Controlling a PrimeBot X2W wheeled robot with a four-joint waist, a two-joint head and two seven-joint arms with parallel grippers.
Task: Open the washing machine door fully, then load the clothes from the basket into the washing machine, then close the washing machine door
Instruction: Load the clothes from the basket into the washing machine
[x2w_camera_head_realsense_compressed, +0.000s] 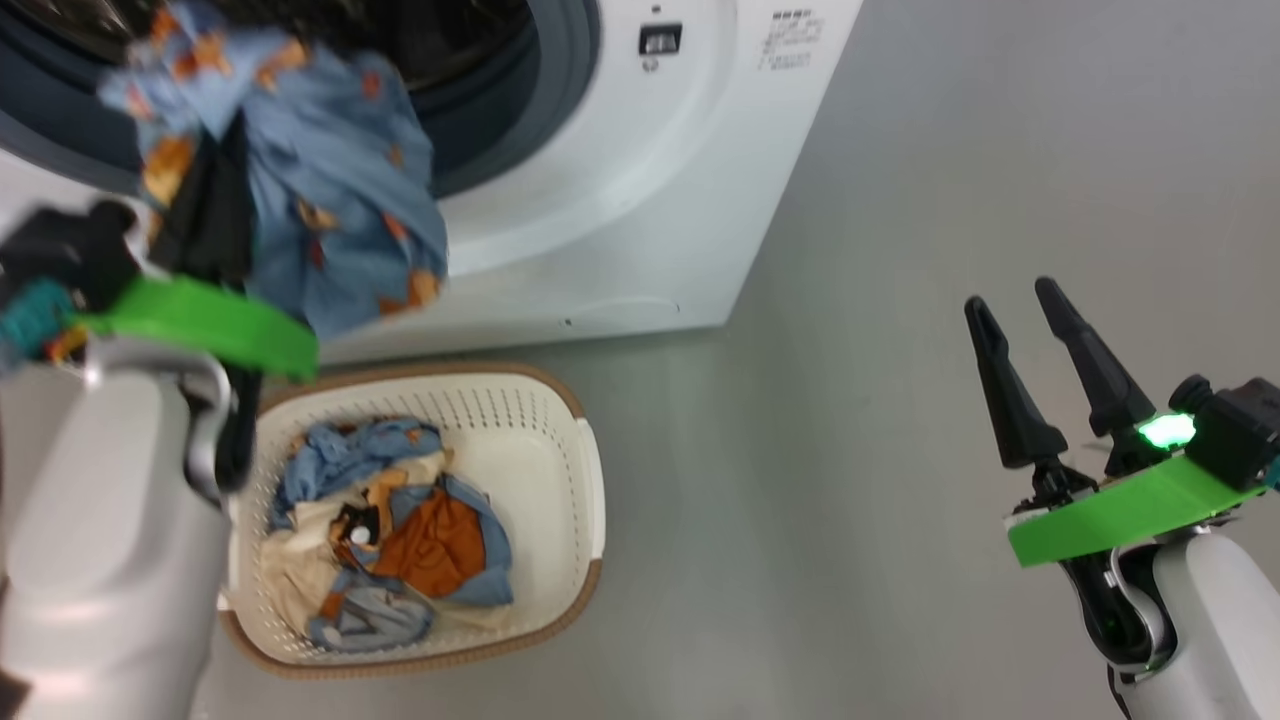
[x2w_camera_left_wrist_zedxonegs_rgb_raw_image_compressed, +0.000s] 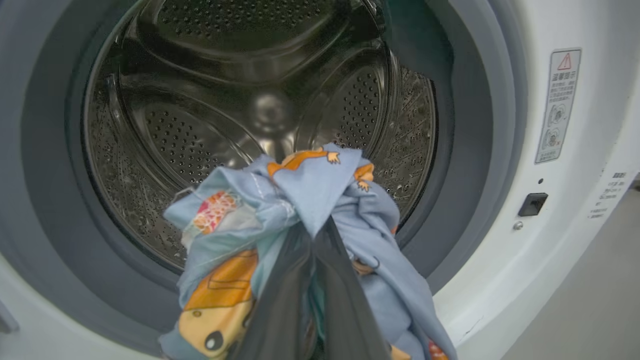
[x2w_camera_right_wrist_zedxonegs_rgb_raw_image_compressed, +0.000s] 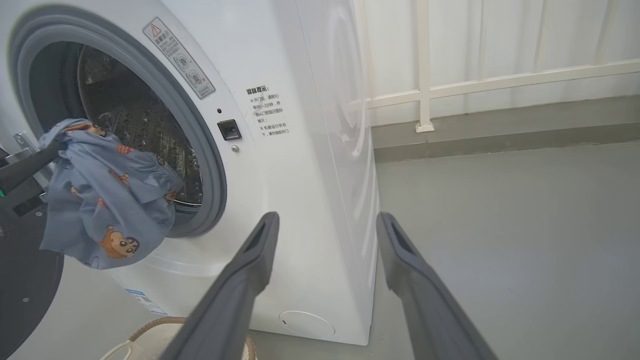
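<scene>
The washing machine stands with its steel drum exposed. Its black door hangs swung out at the left of the right wrist view. My left gripper is shut on blue bear-print clothes, held bunched in front of the drum mouth, above the basket. More clothes, blue, orange and cream, lie in the basket. My right gripper stands open and holds nothing, over the floor to the right of the machine. The held cloth hangs in front of the grey gasket's lower rim.
Grey floor stretches to the right of the machine and basket. A white railing and a low kerb run behind the machine's right side. The basket rim sits just below the machine's front.
</scene>
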